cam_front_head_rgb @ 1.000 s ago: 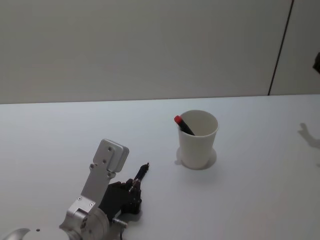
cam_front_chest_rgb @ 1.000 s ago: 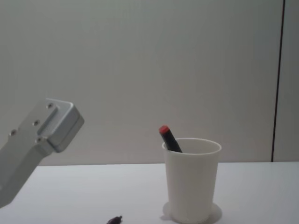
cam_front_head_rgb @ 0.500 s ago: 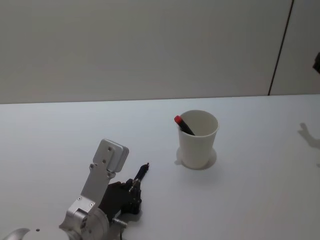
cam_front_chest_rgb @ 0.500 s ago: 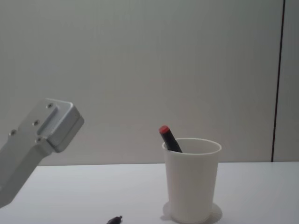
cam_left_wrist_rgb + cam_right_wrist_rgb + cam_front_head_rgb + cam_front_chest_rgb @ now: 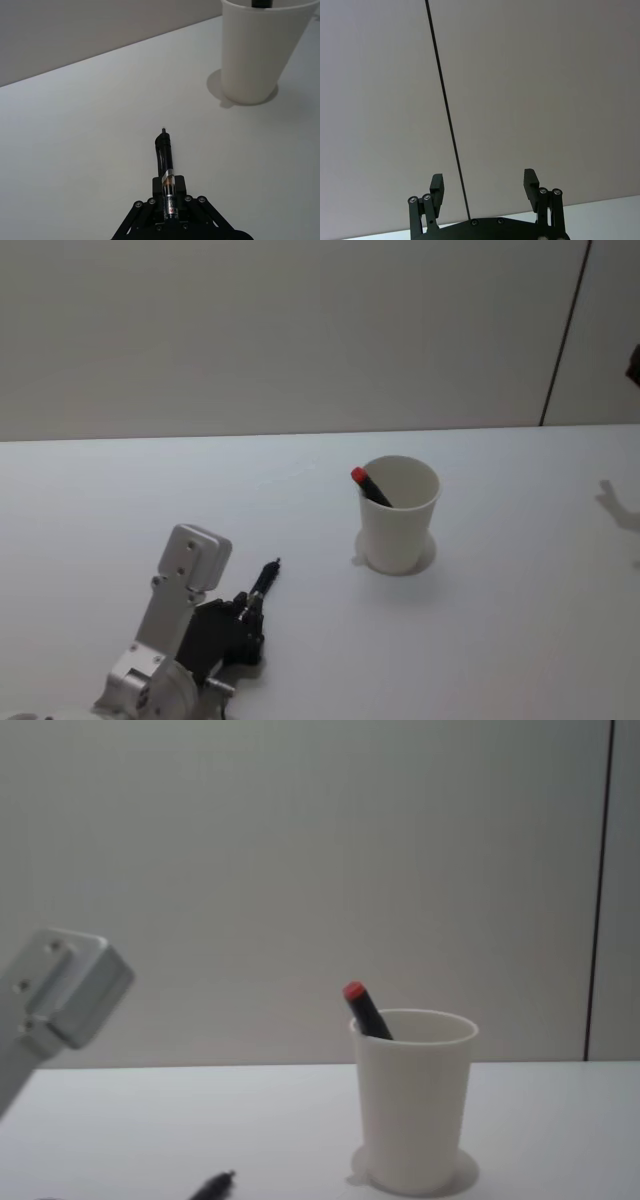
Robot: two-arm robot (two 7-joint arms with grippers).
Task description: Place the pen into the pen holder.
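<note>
The pen holder (image 5: pixel 400 515) is a white paper cup standing upright on the white table, also seen in the chest view (image 5: pixel 415 1100) and the left wrist view (image 5: pixel 260 50). A black pen with a red cap (image 5: pixel 368 486) leans inside it against the rim. My left gripper (image 5: pixel 250 618) is low over the table, to the left of the cup and nearer to me. It is shut on a second black pen (image 5: pixel 165 160), whose tip (image 5: pixel 213 1185) points toward the cup. My right gripper (image 5: pixel 483 186) is raised, open and holds nothing, facing the wall.
The white table (image 5: pixel 500 630) stretches wide around the cup. A grey wall with a dark vertical seam (image 5: pixel 565 335) stands behind it. A faint shadow (image 5: pixel 618 502) falls on the table at the right edge.
My left arm has moved to the left with the black pen in its grip, a little farther from the cup. The cup and the red-capped pen have stayed put.
</note>
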